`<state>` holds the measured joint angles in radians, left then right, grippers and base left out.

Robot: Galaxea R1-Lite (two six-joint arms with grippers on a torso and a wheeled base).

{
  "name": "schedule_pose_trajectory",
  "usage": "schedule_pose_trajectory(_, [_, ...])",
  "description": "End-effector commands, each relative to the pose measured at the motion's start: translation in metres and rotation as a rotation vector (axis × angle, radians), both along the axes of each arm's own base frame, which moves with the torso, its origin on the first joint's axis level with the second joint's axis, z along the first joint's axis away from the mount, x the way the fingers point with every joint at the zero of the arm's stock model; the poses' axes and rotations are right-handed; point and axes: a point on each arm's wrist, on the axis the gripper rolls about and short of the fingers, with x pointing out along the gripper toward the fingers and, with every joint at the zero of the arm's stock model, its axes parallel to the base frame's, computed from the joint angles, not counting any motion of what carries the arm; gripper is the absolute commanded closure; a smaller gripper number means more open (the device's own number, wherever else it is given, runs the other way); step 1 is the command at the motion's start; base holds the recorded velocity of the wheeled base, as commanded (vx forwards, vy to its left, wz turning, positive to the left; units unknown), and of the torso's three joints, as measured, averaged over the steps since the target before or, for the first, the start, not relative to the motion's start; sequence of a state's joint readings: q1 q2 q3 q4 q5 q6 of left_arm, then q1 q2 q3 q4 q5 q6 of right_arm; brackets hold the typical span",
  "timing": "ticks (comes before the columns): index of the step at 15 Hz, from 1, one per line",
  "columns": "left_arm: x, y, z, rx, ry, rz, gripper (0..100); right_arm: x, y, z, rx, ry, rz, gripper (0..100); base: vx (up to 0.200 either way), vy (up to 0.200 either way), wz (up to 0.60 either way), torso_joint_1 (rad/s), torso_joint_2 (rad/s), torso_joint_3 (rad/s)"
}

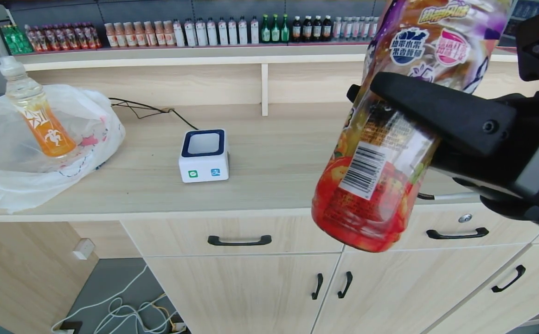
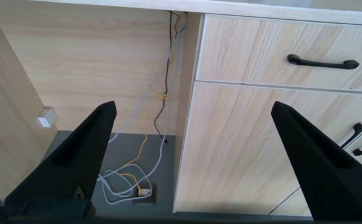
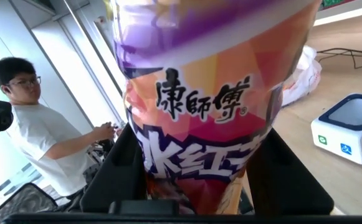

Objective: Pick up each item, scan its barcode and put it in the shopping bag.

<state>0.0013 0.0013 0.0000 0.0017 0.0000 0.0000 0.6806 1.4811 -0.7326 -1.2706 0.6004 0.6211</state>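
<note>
My right gripper (image 1: 404,116) is shut on a red-and-purple drink bottle (image 1: 381,153), held high and tilted close to the head camera, its barcode label (image 1: 364,171) facing outward. The same bottle (image 3: 212,112) sits between the right fingers (image 3: 115,168). A white barcode scanner (image 1: 204,155) with a dark blue rim stands on the wooden counter (image 1: 274,157), left of the bottle. The white plastic shopping bag (image 1: 14,157) lies at the counter's left end with an orange drink bottle (image 1: 37,109) upright in it. My left gripper (image 2: 190,162) hangs open, low in front of the cabinet.
A black cable (image 1: 149,110) runs along the counter behind the scanner. Drawers with black handles (image 1: 239,240) sit under the counter. A back shelf (image 1: 190,32) holds rows of bottles. Loose cables (image 2: 131,180) lie on the floor by the cabinet.
</note>
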Motion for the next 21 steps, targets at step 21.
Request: schedule_pose_trajectory(21, [0.0,0.0,0.0,0.0,0.0,0.0,0,-0.009,-0.01,-0.015,-0.086,-0.217,-0.197,100,0.0,0.0,0.0,0.0,0.0,0.0])
